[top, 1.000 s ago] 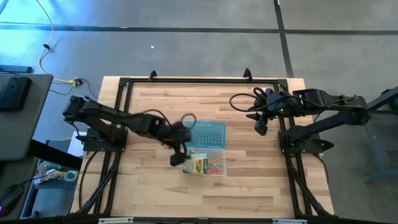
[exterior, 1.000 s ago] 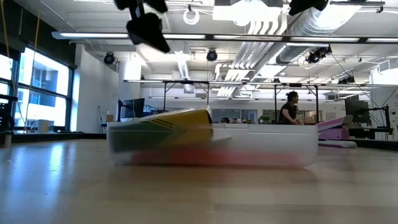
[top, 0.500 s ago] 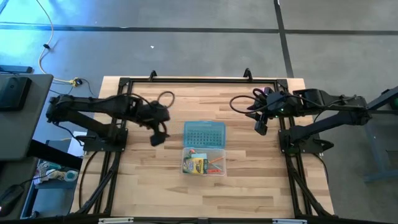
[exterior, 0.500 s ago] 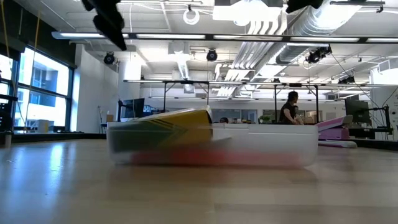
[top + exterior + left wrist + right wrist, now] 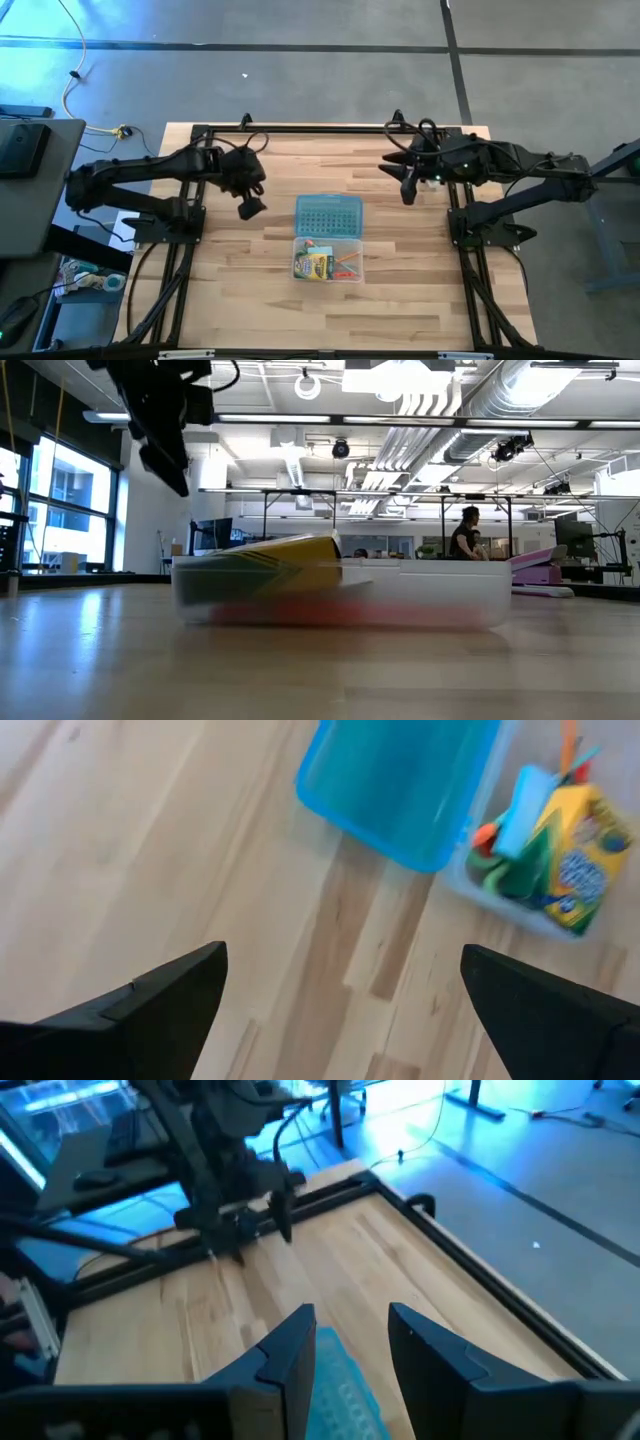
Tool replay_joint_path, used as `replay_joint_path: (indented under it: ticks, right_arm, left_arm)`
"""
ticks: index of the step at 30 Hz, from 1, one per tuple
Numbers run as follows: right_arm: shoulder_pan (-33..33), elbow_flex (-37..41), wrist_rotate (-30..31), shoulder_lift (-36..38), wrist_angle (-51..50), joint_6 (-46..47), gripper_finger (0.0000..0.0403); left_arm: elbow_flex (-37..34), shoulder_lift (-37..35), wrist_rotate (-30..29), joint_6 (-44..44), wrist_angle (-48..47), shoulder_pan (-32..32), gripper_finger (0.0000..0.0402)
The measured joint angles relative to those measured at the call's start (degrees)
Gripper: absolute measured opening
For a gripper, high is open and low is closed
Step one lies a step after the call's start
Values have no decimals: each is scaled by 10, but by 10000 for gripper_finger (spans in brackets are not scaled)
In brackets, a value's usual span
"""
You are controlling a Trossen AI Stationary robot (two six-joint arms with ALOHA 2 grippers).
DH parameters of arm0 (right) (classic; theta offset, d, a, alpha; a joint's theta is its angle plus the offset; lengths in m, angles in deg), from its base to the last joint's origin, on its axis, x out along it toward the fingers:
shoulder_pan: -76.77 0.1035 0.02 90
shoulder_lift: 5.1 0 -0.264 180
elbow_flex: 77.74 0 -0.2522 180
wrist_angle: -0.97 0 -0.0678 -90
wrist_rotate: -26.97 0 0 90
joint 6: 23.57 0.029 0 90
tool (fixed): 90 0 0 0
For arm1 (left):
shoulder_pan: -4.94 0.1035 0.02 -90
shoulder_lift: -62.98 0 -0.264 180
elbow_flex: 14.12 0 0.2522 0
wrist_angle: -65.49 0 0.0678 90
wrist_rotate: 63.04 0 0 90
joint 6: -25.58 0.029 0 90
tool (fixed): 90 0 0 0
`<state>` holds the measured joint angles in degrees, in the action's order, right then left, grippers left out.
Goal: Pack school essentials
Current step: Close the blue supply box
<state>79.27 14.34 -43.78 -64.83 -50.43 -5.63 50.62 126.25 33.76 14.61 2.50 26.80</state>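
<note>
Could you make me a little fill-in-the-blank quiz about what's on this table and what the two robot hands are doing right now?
1. The yellow-green crayon box lies inside the clear plastic ____.
2. The flat teal lid lies on the wooden ____, beside the clear plastic case.
3. The left hand hangs above bare wood with its fingers ____.
4. The right hand holds ____ between its fingers.

Missing words: case; table; open; nothing
</note>
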Motion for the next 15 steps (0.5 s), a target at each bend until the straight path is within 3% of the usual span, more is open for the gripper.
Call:
replay_joint_path:
  ticks: [5,9,15]
  right_arm:
    - [-12,0,58,-15,-12,47,117]
    - [-51,0,69,-51,-50,126,117]
    - [-109,0,-13,-142,-104,181,117]
  left_arm:
    - [-44,19,70,17,84,47,388]
    - [-68,44,97,24,120,69,387]
    - [-71,85,91,88,135,69,387]
